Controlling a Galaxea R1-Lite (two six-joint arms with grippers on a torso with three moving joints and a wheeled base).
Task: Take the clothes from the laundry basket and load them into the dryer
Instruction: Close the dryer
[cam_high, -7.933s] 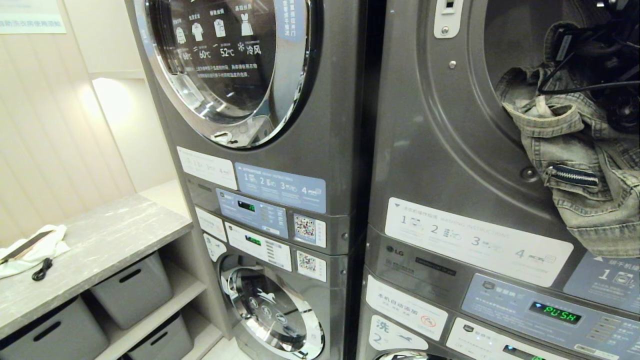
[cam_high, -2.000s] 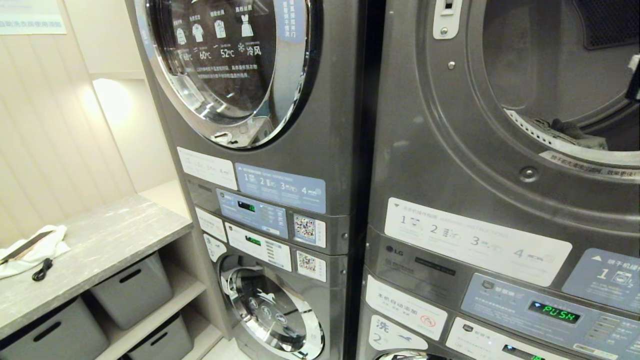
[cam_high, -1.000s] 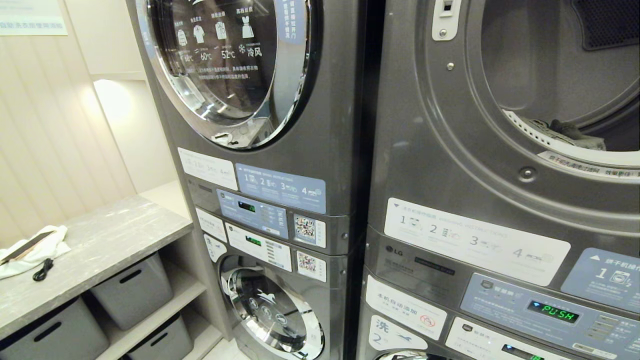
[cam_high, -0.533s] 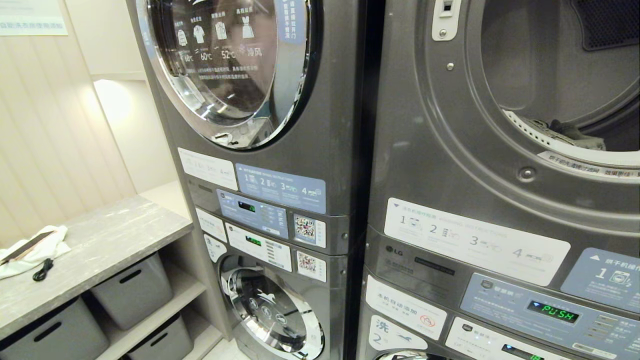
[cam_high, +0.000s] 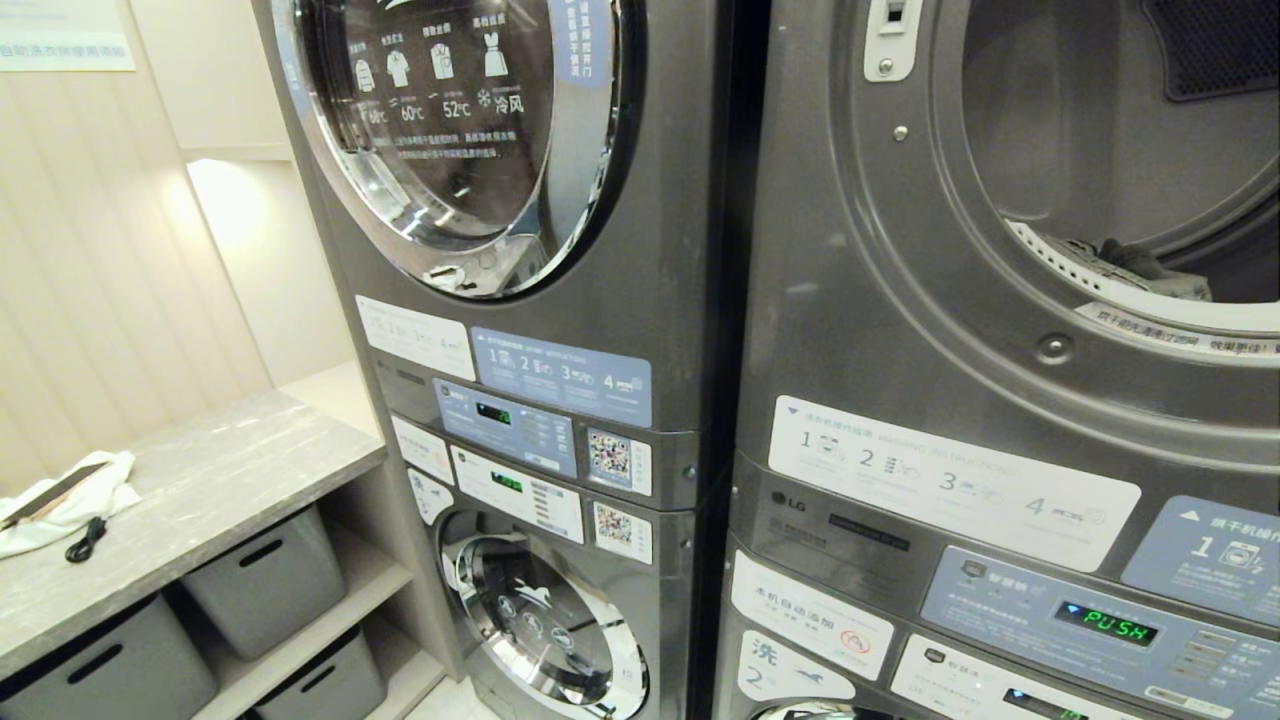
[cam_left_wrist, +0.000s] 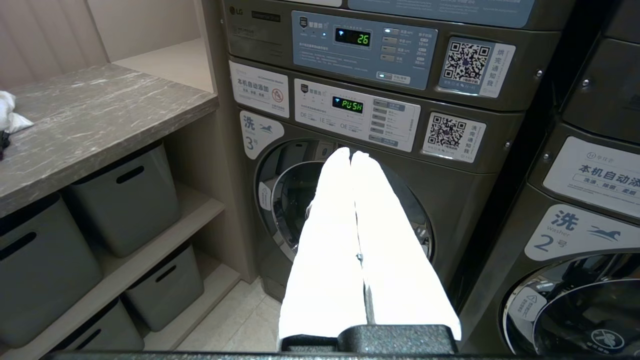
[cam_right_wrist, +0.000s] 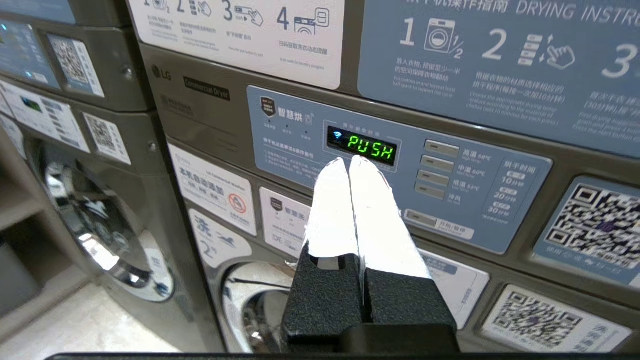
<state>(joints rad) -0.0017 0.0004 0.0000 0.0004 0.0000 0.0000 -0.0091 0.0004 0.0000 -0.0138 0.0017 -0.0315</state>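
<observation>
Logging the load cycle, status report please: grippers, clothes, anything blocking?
Left gripper shut, empty, parked low. Right gripper shut, empty, by the PUSH display. Clothes inside the dryer, door open. Nothing in the way.

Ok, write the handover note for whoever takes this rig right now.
Left gripper: shut, empty, parked facing the lower washer.
Right gripper: shut, empty, in front of the dryer's PUSH display.
Clothes: denim inside the open drum, just behind the rim.
Laundry basket: not in view.
Done: garment loaded.
Left: check the basket for more; the dryer door is out of view.
</observation>
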